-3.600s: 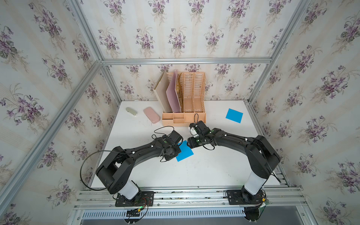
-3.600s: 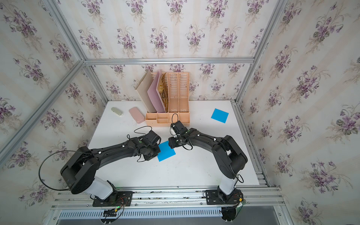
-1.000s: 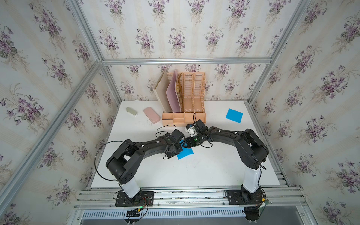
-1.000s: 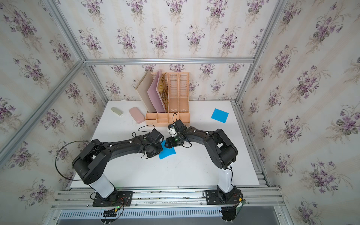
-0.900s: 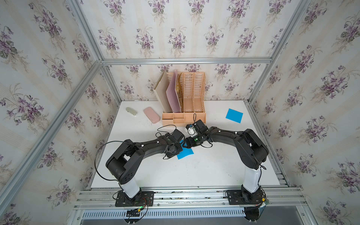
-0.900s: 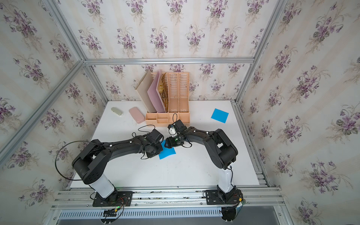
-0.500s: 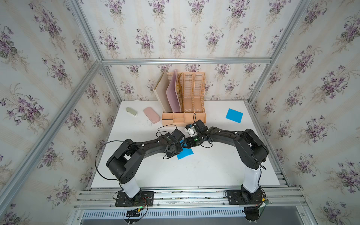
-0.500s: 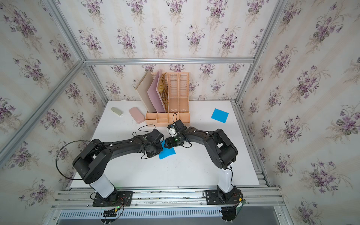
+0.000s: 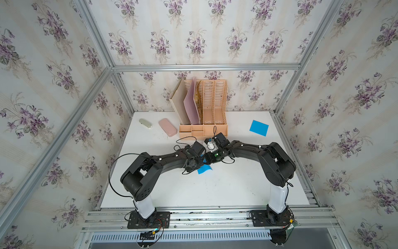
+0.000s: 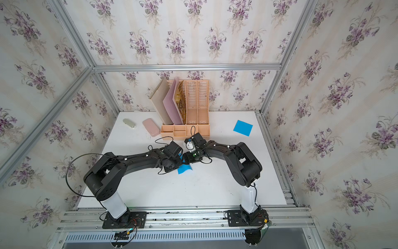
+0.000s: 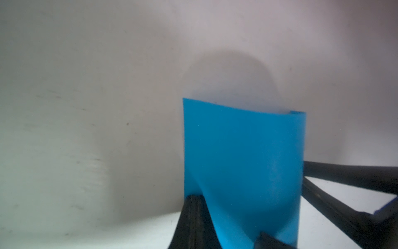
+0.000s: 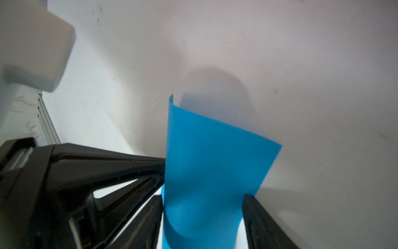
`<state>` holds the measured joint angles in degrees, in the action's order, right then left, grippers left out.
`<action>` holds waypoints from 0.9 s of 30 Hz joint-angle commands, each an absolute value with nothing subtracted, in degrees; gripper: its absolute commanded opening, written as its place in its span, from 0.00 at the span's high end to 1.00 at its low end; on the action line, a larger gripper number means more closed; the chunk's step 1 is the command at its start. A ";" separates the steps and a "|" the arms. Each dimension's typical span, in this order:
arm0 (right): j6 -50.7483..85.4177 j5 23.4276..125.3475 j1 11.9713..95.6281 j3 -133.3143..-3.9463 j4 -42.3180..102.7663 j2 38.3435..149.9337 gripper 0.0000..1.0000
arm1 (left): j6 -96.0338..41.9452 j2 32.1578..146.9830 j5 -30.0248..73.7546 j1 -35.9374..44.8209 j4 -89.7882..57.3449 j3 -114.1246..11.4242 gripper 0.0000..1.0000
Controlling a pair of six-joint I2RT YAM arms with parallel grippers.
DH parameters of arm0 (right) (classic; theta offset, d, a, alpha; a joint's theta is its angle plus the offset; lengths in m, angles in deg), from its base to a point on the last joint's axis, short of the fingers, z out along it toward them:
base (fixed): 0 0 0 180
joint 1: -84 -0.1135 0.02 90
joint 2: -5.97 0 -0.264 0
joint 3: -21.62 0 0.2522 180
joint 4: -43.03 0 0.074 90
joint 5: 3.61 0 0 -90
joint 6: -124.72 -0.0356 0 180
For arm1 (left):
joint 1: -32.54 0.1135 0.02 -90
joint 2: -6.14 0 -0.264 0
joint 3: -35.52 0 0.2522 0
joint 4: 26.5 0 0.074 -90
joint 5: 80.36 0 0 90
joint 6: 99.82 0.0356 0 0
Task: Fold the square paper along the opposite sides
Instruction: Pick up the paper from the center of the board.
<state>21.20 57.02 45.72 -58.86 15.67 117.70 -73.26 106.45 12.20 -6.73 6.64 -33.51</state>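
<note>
The blue square paper (image 9: 204, 169) (image 10: 184, 169) sits mid-table, curled up off the white surface, mostly hidden under the two wrists in both top views. My left gripper (image 11: 195, 207) is shut on one edge of the paper (image 11: 243, 151), which bows away from the fingertips. My right gripper (image 12: 203, 204) is open. The curled paper (image 12: 215, 168) stands between its two fingers, close to both pads. The two grippers meet tip to tip over the sheet, the left gripper (image 9: 199, 162) beside the right gripper (image 9: 207, 159).
A second blue paper (image 9: 259, 127) lies flat at the back right. An orange file organizer (image 9: 204, 120) with folders stands at the back middle. A pink case (image 9: 167, 127) and a small grey-green case (image 9: 145, 123) lie at the back left. The white table (image 9: 215, 189) stretches in front.
Since a few seconds ago the grippers have drawn together and the paper has curled, so less of it shows. Over the last second nothing has visibly moved.
</note>
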 commanded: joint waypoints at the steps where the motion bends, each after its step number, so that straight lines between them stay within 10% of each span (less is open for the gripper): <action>1: 20.74 57.75 45.51 -58.72 10.58 118.88 0.39 | -72.41 107.30 11.13 -6.73 12.57 -32.66 1.00; 22: 20.05 58.00 45.51 -58.67 11.70 119.44 0.60 | -68.41 105.66 12.35 -6.88 11.27 -33.88 1.00; 27: 20.04 58.00 45.46 -58.59 11.92 119.39 0.61 | -65.63 103.77 12.07 -6.84 10.61 -35.98 0.74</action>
<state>20.72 57.35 45.76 -59.08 16.02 118.68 -68.50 104.64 12.47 -6.86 9.87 -34.71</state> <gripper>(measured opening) 0.385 0.234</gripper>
